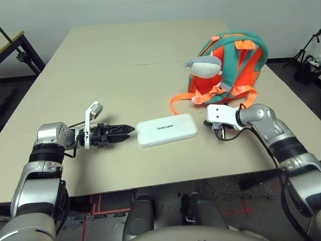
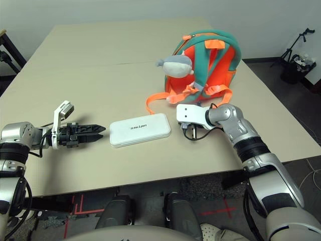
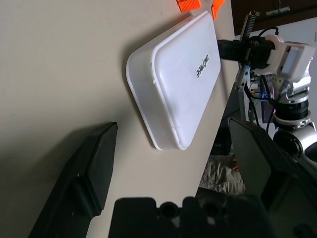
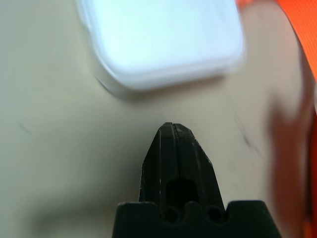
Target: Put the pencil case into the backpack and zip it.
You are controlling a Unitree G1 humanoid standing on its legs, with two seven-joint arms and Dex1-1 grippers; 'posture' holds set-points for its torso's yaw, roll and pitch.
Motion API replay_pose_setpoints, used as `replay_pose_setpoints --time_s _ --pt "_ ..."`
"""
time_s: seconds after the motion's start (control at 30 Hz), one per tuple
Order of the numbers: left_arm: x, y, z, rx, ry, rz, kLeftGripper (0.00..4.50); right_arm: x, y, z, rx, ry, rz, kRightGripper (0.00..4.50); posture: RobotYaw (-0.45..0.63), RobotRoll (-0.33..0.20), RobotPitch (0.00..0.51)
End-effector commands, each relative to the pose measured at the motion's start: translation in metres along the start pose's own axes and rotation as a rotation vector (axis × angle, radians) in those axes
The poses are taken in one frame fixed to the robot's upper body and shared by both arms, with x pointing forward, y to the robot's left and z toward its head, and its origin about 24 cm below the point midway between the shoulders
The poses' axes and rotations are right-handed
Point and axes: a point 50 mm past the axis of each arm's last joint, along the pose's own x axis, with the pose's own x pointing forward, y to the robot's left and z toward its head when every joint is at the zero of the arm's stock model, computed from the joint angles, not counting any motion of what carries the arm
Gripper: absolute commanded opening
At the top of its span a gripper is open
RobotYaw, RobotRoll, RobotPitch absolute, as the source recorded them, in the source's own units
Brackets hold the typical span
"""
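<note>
Probably flanking the pencil case (image 1: 167,131) to lift it into the backpack (image 1: 229,65) at 1 o'clock: at 9 with left fingers (image 3: 101,163) wide open, empty; at 3 with right fingers (image 4: 154,163) closed, empty.

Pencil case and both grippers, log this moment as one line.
flat white rectangular pencil case: on table, ungripped | left gripper: fingers open | right gripper: fingers shut, empty | orange-and-teal fabric backpack: upright

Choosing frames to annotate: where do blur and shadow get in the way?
Right wrist view: pencil case smeared, its top washed out pale; left wrist view: case lettering readable, soft shadow beside it; left eye view: dim floor beyond the table's near edge.
</note>
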Motion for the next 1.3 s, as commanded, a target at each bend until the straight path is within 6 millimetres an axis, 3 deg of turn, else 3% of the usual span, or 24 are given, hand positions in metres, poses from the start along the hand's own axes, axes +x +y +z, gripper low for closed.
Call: replay_pose_setpoints --time_s 0.03,0.27,0.43,0.83,0.87,1.03,1.23,1.3 --pt "0.004 0.008 -0.006 -0.035 0.024 0.045 4.50 0.026 0.009 0.024 -0.041 -0.058 0.089 0.04 0.15 0.000 0.067" --pt "0.009 0.009 -0.007 -0.036 0.037 0.042 4.50 0.060 0.000 0.074 -0.129 -0.168 0.099 0.04 0.15 0.000 0.068" --pt "0.008 0.010 -0.005 -0.030 0.032 0.045 4.50 0.063 0.000 0.078 -0.140 -0.176 0.108 0.04 0.15 0.000 0.067" --pt "0.010 0.006 -0.002 -0.003 0.015 0.009 4.50 0.044 0.007 0.043 -0.065 -0.111 0.078 0.04 0.15 0.000 0.066" --pt "0.010 0.006 -0.001 -0.004 0.012 0.011 4.33 0.040 0.008 0.037 -0.046 -0.100 0.064 0.01 0.15 0.000 0.058" --pt "0.012 0.005 0.002 0.000 -0.014 0.004 3.13 0.011 0.010 0.005 0.100 -0.061 -0.048 0.00 0.15 0.000 0.055" --pt "0.013 0.001 0.008 0.016 -0.055 -0.012 3.13 -0.041 0.015 -0.028 0.354 -0.071 -0.297 0.00 0.14 0.000 0.052" --pt "0.013 0.000 0.013 0.034 -0.081 -0.011 3.13 -0.060 0.019 -0.033 0.433 -0.096 -0.388 0.39 0.14 0.000 0.052"
